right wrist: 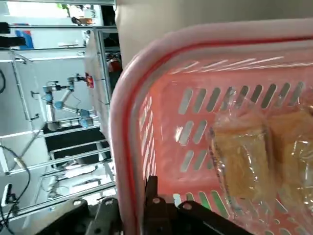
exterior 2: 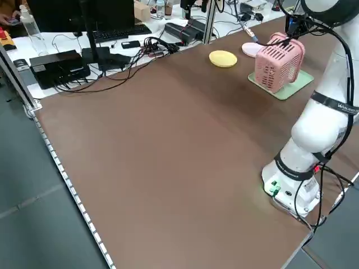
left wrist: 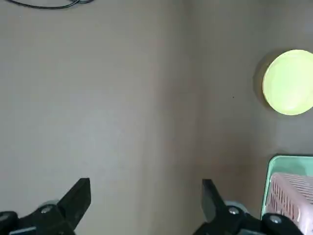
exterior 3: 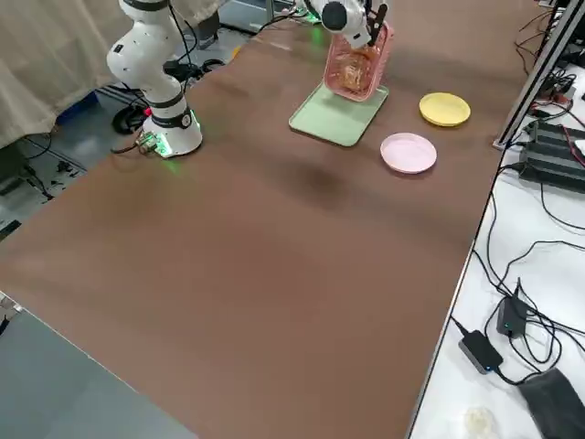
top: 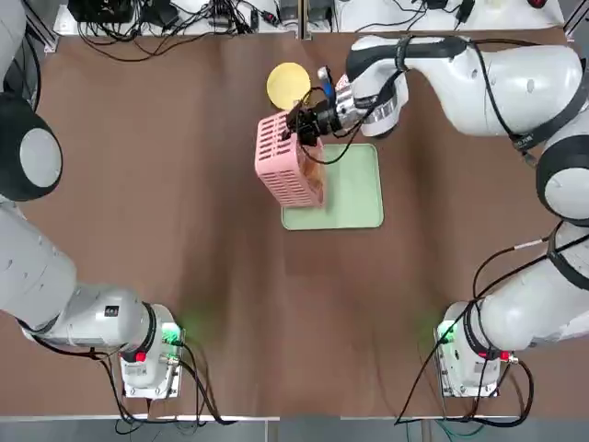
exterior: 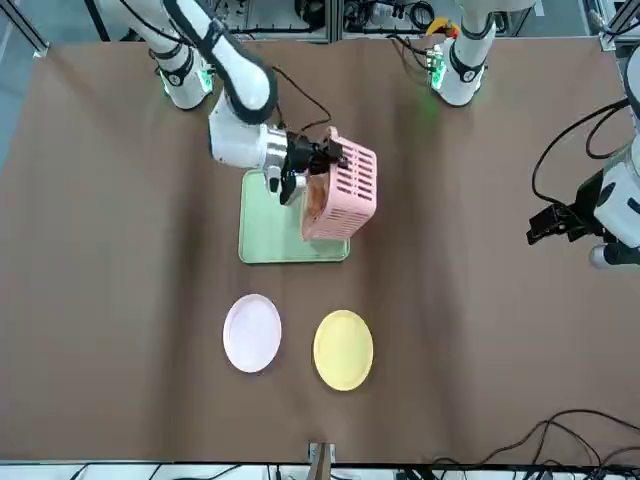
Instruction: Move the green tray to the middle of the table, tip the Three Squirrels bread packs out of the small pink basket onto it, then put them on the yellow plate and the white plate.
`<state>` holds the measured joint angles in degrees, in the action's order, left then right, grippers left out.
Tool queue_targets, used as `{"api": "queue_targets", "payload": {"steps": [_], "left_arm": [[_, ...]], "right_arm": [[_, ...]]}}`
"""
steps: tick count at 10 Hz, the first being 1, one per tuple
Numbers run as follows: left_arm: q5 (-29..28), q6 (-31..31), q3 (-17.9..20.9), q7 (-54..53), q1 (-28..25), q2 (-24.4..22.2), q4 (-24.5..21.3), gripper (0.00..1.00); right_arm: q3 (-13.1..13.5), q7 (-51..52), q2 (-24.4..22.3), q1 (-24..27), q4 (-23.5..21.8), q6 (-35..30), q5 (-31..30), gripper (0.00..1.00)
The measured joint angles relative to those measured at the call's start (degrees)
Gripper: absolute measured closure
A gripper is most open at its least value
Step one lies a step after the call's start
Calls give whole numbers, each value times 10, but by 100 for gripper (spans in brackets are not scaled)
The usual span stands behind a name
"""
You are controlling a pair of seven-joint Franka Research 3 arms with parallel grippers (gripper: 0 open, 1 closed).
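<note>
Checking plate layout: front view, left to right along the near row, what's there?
white plate → yellow plate.

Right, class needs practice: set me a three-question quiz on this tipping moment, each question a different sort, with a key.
1. True or false: the small pink basket is tipped on its side over the green tray.
2. Which claw grips the basket's rim? A left B right
3. Fill in: the bread packs are still inside the ____.

Key: 1 true. 2 B, the right claw; the left claw hangs open over the table. 3 basket.
</note>
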<state>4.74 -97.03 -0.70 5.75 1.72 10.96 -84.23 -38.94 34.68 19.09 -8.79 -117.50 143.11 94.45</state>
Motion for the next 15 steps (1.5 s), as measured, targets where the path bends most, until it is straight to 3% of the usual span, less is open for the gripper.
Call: {"api": "queue_targets", "payload": {"steps": [3, 7, 15], "left_arm": [[0, 0, 0, 0, 2, 0, 0, 0], [0, 0, -1, 0, 5, 0, 0, 0], [0, 0, -1, 0, 5, 5, 0, 0]], "right_arm": [[5, 53, -15, 14, -29, -42, 48, 93], [31, 168, -32, 24, -75, -128, 148, 93], [51, 284, -10, 24, -93, -208, 205, 93]]}}
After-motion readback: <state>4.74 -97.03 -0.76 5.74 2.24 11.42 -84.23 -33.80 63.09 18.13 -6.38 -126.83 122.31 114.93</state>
